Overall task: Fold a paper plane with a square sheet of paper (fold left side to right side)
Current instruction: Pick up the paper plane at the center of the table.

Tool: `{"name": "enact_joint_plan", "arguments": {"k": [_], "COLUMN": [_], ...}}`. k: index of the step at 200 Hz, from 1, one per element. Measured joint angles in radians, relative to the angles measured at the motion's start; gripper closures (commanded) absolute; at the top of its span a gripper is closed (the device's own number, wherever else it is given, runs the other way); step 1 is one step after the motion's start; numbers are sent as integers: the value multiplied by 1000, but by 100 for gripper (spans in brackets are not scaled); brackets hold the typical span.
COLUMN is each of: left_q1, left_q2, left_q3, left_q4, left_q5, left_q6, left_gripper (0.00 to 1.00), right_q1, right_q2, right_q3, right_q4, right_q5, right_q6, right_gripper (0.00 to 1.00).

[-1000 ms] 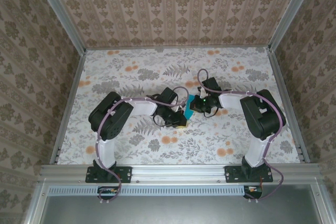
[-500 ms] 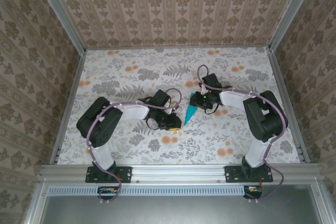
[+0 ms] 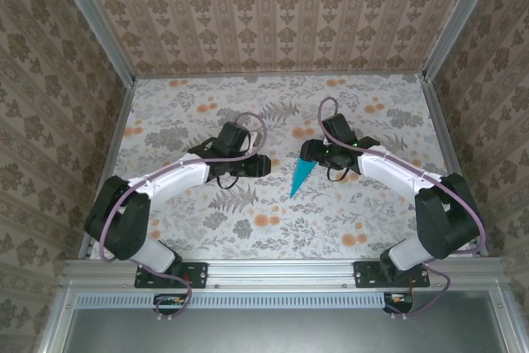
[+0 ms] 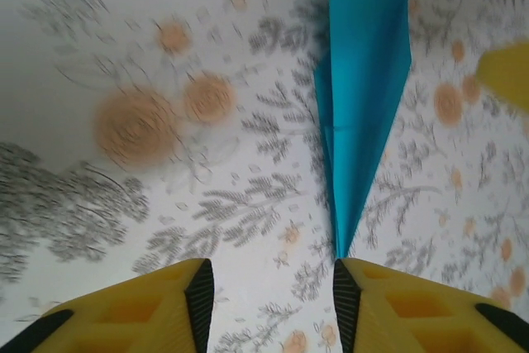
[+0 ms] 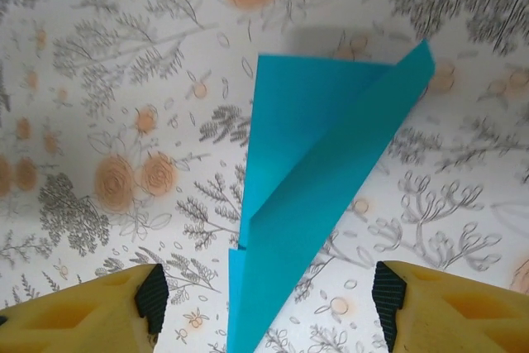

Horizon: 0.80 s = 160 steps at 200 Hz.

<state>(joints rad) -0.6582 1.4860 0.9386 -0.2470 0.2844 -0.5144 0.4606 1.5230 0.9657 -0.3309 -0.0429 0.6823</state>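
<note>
One paper plane point(image 3: 302, 175) is on record. It is turquoise-blue, matte and unmarked, folded into a narrow dart with a long crease down its length and layered flaps. The sharp tip points toward the near edge of the tabletop point(image 3: 388, 221), angled slightly left, and the wide end faces the far edge. The plane lies on the flower-patterned tabletop about midway between the near and far edges, a little right of the middle. In the right wrist view one upper flap overlaps the layer beneath along a slanted edge, and a soft shadow falls on the tabletop past the wide end.

Count: two arms, two claws, two yellow fingers on each claw.

The left claw point(image 3: 263, 165) sits to the left of the plane and apart from it. Its jaws are parted and grip nothing. In the left wrist view the plane's tip ends just beside the inner edge of one finger point(image 4: 413, 307); whether they touch cannot be determined.

The right claw point(image 3: 312, 153) sits at the plane's wide end with its jaws spread wide. The plane runs through the gap between its fingers point(image 5: 463, 303), and neither pad closes on the paper.
</note>
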Motion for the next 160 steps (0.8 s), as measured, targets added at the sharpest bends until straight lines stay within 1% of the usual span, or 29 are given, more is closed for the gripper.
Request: {"name": "enact_joint_plan", "arguments": {"k": [23, 39, 44, 56, 77, 94, 104, 130, 160], "left_q1": [22, 32, 35, 39, 45, 52, 55, 65, 86], "left_q2": [-32, -41, -44, -55, -82, -104, -113, -128, -154], "left_q3": [0, -1, -2, -10, -24, -31, -32, -32, -32], "left_q4": [0, 0, 0, 0, -4, -8, -8, -10, -17], "left_q5": [-43, -65, -69, -80, -92, -104, -111, -129, -152], "left_q6": [18, 22, 23, 23, 25, 27, 29, 40, 48], "left_gripper": [50, 49, 49, 49, 49, 48, 48, 47, 45], "right_q1": [36, 58, 63, 75, 87, 94, 96, 104, 112], "right_q2": [68, 137, 155, 186, 197, 191, 180, 111, 3], "right_q3": [9, 40, 51, 72, 80, 81, 82, 82, 78], "right_q4": [-12, -31, -40, -54, -68, -71, -72, -66, -15], "right_q5": [22, 46, 55, 78, 98, 107, 106, 74, -24], "right_q6": [32, 44, 51, 60, 73, 64, 60, 47, 47], "right_gripper": [30, 34, 37, 47, 69, 90, 100, 100, 100]}}
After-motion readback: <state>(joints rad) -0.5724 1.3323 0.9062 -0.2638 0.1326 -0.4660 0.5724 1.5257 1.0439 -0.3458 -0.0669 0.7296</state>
